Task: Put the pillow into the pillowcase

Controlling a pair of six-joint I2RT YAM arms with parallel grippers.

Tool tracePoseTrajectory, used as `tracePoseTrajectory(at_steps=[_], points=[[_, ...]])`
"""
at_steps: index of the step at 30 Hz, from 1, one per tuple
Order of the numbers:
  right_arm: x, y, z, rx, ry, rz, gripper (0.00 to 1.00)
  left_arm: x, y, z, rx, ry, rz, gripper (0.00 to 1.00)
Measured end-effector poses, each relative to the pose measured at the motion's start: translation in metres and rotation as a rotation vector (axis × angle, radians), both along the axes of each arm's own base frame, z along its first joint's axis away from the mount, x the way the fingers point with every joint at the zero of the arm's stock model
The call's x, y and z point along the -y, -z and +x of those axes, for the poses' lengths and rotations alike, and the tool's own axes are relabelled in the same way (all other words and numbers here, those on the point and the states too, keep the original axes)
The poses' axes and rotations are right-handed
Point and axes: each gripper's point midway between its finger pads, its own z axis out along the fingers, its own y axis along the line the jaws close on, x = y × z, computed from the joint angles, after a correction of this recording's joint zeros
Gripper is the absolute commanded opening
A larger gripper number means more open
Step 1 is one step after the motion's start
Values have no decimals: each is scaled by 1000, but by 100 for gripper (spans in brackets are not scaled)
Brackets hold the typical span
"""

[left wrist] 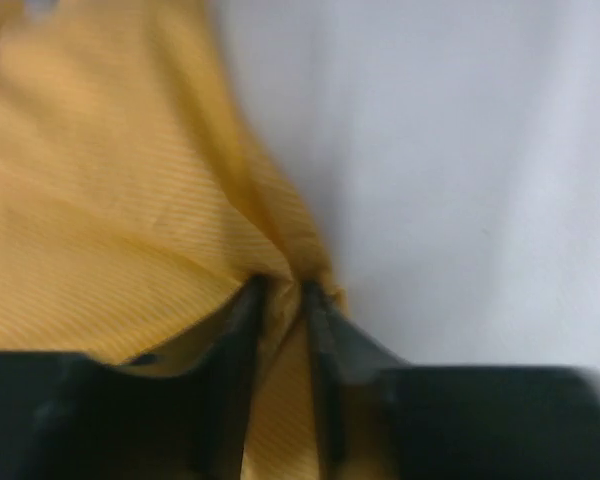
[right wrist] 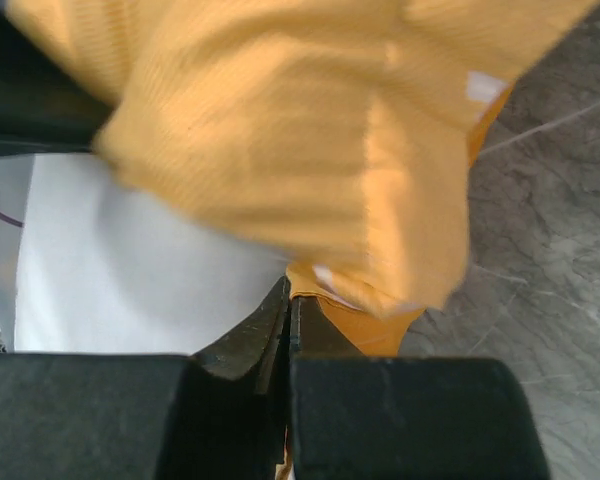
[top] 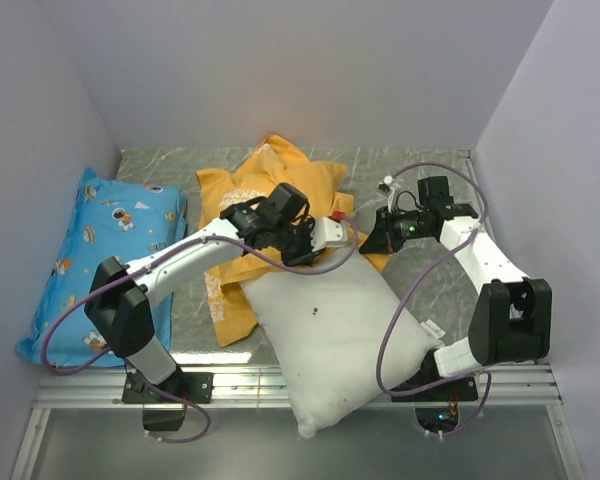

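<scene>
Pillow [top: 330, 330] sits mid-bench [top: 435, 175], mostly bare. Its long axis looks to run roughly far-to-near, a bit skewed, with the near end hanging past the bench edge by the arm bases. Pillowcase [top: 270, 178] is bunched on the far side, and its near edge meets the pillow's far end.

Left gripper [left wrist: 280, 292] is almost closed, with a fold of orange pillowcase pinched between the fingers and white pillow just to its right. Right gripper [right wrist: 288, 300] is fully closed on the orange hem at the pillow's far-right corner.

Both grippers are at that far end, about equally close, so the pillow body lies toward the bases from each. My guess is the case has to be pulled near-ward along that axis. Can't tell how much pillow is inside. A blue pillow [top: 100, 245] lies far left, well apart.
</scene>
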Motion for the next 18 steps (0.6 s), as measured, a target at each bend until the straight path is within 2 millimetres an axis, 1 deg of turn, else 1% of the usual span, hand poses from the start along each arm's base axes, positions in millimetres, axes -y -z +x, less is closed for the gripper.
tracePoseTrajectory(at_steps=[1,2,3,5,6,7,8,9,10,11,12,13,14,15,16,17,18], points=[[0,0,-1,3,-2,2,0,-7,8,2,-35,-42,7,41],[0,0,-3,5,-5,5,0,-13,7,5,-67,-96,-6,54],[-1,0,-6,4,-8,8,0,-17,2,7,-86,-138,-27,59],[-1,3,-12,-3,-13,11,0,-26,-21,4,-116,-228,-94,65],[-1,4,-15,-10,-14,14,0,-32,-34,-5,-135,-266,-136,64],[-2,5,-18,-13,-18,17,0,-37,-42,-15,-151,-288,-164,61],[-2,7,-20,-20,-19,19,0,-44,-49,-30,-180,-307,-185,60],[-2,8,-22,-20,-21,23,0,-47,-49,-38,-203,-322,-192,59],[-3,10,-25,-23,-23,29,0,-50,-46,-47,-231,-334,-191,53],[-3,12,-28,-28,-25,34,0,-52,-37,-54,-275,-359,-177,50],[-4,14,-32,-32,-26,39,0,-53,-26,-56,-313,-384,-157,47],[-5,15,-35,-35,-29,44,0,-53,-10,-55,-361,-421,-126,37],[-6,15,-38,-34,-35,49,0,-52,7,-50,-402,-463,-94,32],[-8,15,-41,-33,-41,52,0,-49,26,-39,-444,-511,-63,28],[-9,14,-44,-26,-50,55,0,-47,41,-26,-480,-560,-41,21],[-11,13,-47,-16,-58,56,0,-46,54,-13,-507,-603,-20,19],[-13,12,-49,-2,-70,55,0,-45,61,2,-527,-645,-11,16]])
